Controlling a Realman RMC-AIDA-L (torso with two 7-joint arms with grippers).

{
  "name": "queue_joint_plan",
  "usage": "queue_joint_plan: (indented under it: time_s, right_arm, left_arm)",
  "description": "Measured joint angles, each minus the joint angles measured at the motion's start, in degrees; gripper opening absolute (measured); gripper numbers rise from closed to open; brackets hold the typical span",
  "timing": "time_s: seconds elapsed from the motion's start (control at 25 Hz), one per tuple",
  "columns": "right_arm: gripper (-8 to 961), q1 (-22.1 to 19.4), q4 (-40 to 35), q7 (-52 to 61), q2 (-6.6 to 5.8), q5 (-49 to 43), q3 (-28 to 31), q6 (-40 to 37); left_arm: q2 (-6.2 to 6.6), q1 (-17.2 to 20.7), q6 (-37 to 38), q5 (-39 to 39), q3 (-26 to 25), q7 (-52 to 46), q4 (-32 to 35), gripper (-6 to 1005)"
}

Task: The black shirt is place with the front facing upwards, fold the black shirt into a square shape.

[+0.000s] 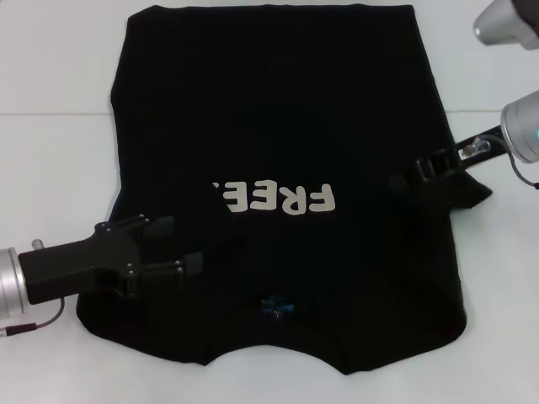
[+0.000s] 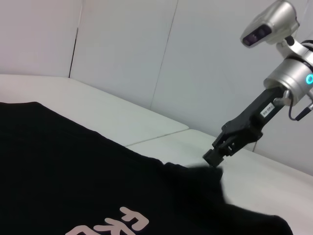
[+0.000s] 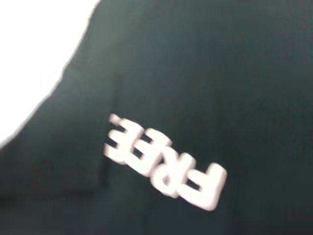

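So the left gripper (image 1: 189, 246) comes in low from the near left side, reaching across the black shirt (image 1: 278, 109), jaws spread wide with cloth lying below them. The right gripper (image 1: 413, 175) angles down from the far right onto the shirt's right edge; its jaws look pinched on a bunched-up sleeve (image 1: 459, 192), though black on black makes it hard to tell. Shirt lies flat on the white worktop (image 1: 50, 168), long axis running away from the robot, collar at the near end, cream lettering (image 1: 274, 199) facing up and reading upside down.
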Motion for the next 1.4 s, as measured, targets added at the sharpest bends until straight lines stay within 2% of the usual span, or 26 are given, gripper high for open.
queue_joint_plan:
  time_s: [0.12, 0.28, 0.44, 0.56, 0.72, 0.84, 0.92, 1.08, 1.4]
  right_arm:
    - [94, -2.36, 1.67, -2.7, -0.77, 8.89, 0.22, 0.36]
    - [171, -5.31, 3.19, -4.16, -1.49, 13.91, 1.48, 2.12]
    - [361, -7.99, 3.75, -3.74, -2.17, 14.27, 5.03, 3.16]
    - [491, -9.85, 5.89, -1.39, -3.99, 14.04, 7.81, 4.19]
    - [656, -10.53, 10.11, 6.22, -8.11, 11.5, 7.57, 6.59]
    - [706, -9.77, 11.11, 9.87, -9.81, 7.19, 7.48, 7.29]
    - [739, -9.02, 10.84, 11.58, -9.99, 4.72, 7.47, 7.85]
    - [739, -6.72, 10.94, 12.88, -9.89, 0.56, 7.48, 10.0]
    - [740, -3.36, 13.92, 12.18, -7.67, -2.83, 6.29, 15.27]
  left_arm:
    - [-0.05, 0.03, 0.0, 0.0, 0.0, 0.05, -0.04, 877]
    - [-0.08, 0.05, 0.0, 0.0, 0.01, 0.12, -0.53, 877]
    - [-0.04, 0.07, 0.01, 0.0, -0.01, 0.16, -0.64, 876]
    - [-0.11, 0.04, 0.03, 0.0, 0.0, 0.12, -0.72, 876]
    - [-0.13, -0.07, 0.05, 0.0, 0.05, -0.06, -0.73, 876]
    - [-0.12, -0.08, 0.05, 0.0, 0.15, -0.08, -0.73, 876]
    - [-0.1, -0.09, 0.05, 0.0, 0.16, -0.08, -0.73, 876]
    - [-0.09, -0.18, 0.05, 0.0, 0.87, -0.16, -0.73, 877]
    - [-0.09, -0.2, -0.01, 0.0, 1.06, -0.2, -0.73, 877]
